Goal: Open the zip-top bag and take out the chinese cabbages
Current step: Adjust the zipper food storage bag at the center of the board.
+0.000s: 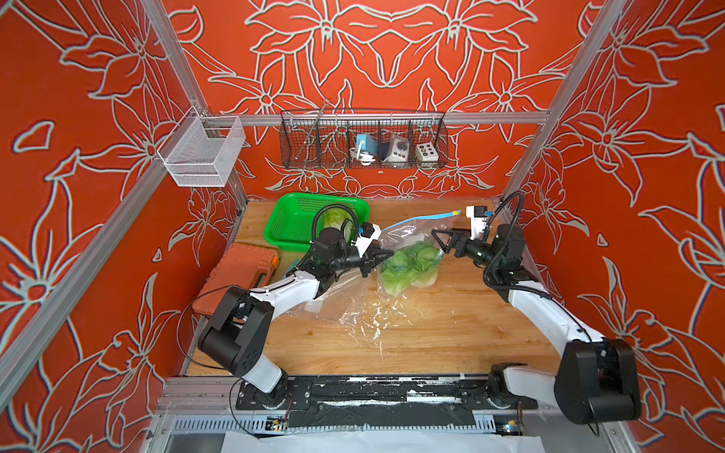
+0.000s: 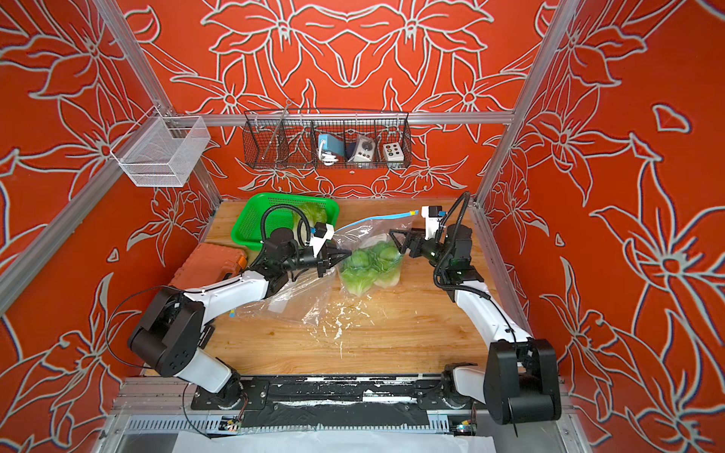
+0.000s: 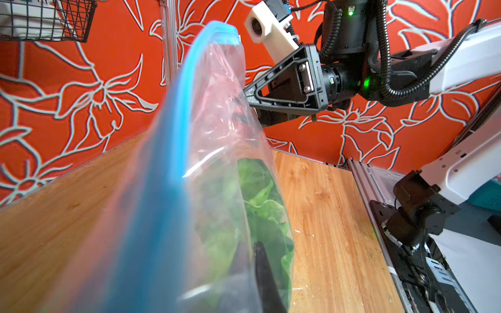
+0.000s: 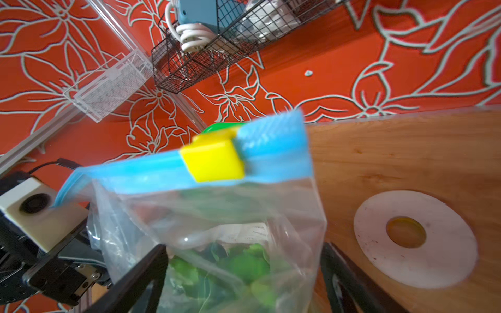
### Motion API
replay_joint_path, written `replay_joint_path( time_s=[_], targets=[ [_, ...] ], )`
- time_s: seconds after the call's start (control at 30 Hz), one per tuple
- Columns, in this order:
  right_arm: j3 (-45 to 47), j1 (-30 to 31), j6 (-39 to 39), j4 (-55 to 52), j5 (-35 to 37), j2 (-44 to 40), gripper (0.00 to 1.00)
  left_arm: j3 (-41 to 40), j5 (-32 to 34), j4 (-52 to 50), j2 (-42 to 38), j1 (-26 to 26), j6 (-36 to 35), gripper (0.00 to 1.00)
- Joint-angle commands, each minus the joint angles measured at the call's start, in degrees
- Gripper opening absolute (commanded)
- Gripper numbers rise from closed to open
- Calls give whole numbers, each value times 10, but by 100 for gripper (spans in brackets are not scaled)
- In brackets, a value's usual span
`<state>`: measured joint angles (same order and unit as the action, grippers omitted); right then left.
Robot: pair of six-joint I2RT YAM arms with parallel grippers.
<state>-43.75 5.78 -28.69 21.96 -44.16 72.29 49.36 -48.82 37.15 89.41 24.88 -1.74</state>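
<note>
Holding the zip-top bag (image 1: pixel 404 231) at table centre: left gripper (image 1: pixel 388 254) pinches its 9 o'clock edge, right gripper (image 1: pixel 437 241) gapes at 3 o'clock. With the chinese cabbages (image 1: pixel 404 266) inside, the film may slip.

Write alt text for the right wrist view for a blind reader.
A clear zip-top bag of green cabbages fills the view, with a blue zip strip and yellow slider along its mouth. The right claw stands open, its black fingers showing on either side of the bag. Beyond is a wooden table with a white ring.
</note>
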Motion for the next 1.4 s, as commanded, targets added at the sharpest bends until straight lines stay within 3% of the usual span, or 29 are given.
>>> replay_joint_path(
  time_s=[0.0, 0.07, 0.2, 0.23, 0.3, 0.33, 0.43, 0.57, 0.73, 0.9, 1.13, 1.23, 1.37],
  targets=[
    [-9, 1, 12, 55, -62, 1, 84, 7, -21, 0, -7, -7, -8, 0],
    [-6, 1, 1, 67, -68, 1, 72, 8, -16, 2, -4, -10, -4, 0],
    [5, 1, -1, 68, -57, -20, 32, 5, -1, 12, -4, -12, 6, 0],
    [7, 2, 3, 62, -53, -27, 21, 3, 6, 15, -5, -12, 10, 4],
    [13, 3, 13, 47, -42, -41, 2, 0, 21, 22, -10, -12, 15, 22],
    [15, 5, 18, 39, -38, -47, 0, -5, 28, 27, -15, -13, 15, 35],
    [17, 8, 30, 19, -32, -63, 0, -16, 45, 36, -41, -19, 11, 68],
    [14, 19, 39, -1, -33, -77, 0, -13, 82, -18, -107, -23, -31, 82],
    [13, 40, 45, -8, -37, -79, 0, 19, 146, -122, -187, -21, -109, 85],
    [4, 74, 63, -35, -24, -80, 0, 108, 178, -266, -198, 8, -187, 86],
    [-8, 115, 65, -43, -10, -79, 0, 234, 157, -433, -129, 72, -307, 88],
    [-10, 125, 62, -39, -10, -80, 0, 289, 117, -503, -87, 81, -334, 86],
    [-14, 131, 59, -37, -17, -77, 0, 339, 112, -551, -36, 103, -363, 83]
  ],
)
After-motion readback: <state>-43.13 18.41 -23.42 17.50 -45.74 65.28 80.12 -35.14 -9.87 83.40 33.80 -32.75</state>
